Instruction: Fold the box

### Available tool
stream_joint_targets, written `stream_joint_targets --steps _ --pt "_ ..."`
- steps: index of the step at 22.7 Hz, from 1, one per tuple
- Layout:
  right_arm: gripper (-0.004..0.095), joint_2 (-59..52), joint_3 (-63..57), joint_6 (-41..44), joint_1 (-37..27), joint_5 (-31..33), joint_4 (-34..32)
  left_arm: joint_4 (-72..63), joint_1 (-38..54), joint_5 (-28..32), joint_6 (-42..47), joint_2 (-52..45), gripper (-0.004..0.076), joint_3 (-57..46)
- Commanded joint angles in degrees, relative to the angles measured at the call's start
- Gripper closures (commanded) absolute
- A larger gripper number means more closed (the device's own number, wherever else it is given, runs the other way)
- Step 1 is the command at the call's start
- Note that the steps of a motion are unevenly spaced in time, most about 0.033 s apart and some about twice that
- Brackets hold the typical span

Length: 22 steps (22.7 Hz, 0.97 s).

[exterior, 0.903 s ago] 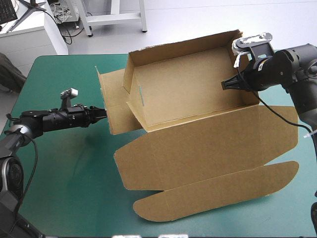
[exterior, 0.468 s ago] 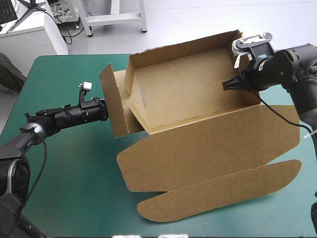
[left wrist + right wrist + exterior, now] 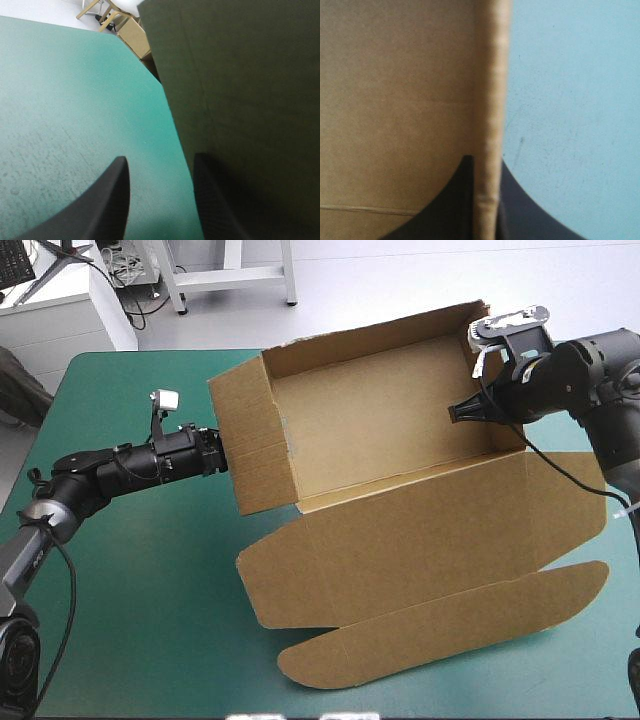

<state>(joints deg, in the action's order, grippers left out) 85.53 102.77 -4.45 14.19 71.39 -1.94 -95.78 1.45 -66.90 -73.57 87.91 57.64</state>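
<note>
The brown box [image 3: 400, 440] stands as an open tray on the teal-green cover, with its lid [image 3: 420, 540] flat toward the front and a rounded flap [image 3: 440, 630] at the lid's end. Its left end wall [image 3: 255, 445] is upright. My left gripper [image 3: 218, 456] is outside that wall. In the left wrist view this gripper [image 3: 160, 158] is open, one finger [image 3: 212, 200] against the wall's outer face [image 3: 250, 90]. My right gripper [image 3: 458, 412] is at the right end wall. In the right wrist view it [image 3: 486, 160] is shut on that wall's edge [image 3: 490, 75].
Bare teal-green cover [image 3: 130, 590] lies left and front left of the box. The lid's rounded flap reaches close to the table's front edge. The tray's far wall [image 3: 370, 335] stands near the table's far edge.
The left end flap, tilted outward earlier, has swung up to stand as a wall. My left gripper moved right and up with it. The right gripper has kept its hold.
</note>
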Motion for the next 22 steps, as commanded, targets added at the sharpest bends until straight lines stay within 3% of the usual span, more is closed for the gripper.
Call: stream_joint_targets --steps 1,13,17,22 --pt "0.0928 -2.2 1.86 0.11 -0.13 -0.66 0.13 -6.05 -0.28 -6.51 1.92 -4.42 0.0428 1.37" --pt "0.0928 2.46 1.86 -0.24 -0.13 -0.84 1.23 -6.08 -0.55 -7.06 9.04 -6.97 0.0423 4.72" --pt "0.0927 4.09 1.86 -0.24 -0.13 -1.79 1.19 -6.08 -3.55 -6.64 7.33 -6.97 0.0375 5.59" --pt "0.0925 4.41 1.86 -0.24 0.08 -3.01 3.44 3.07 -4.28 4.11 15.0 -6.97 0.0374 7.29"
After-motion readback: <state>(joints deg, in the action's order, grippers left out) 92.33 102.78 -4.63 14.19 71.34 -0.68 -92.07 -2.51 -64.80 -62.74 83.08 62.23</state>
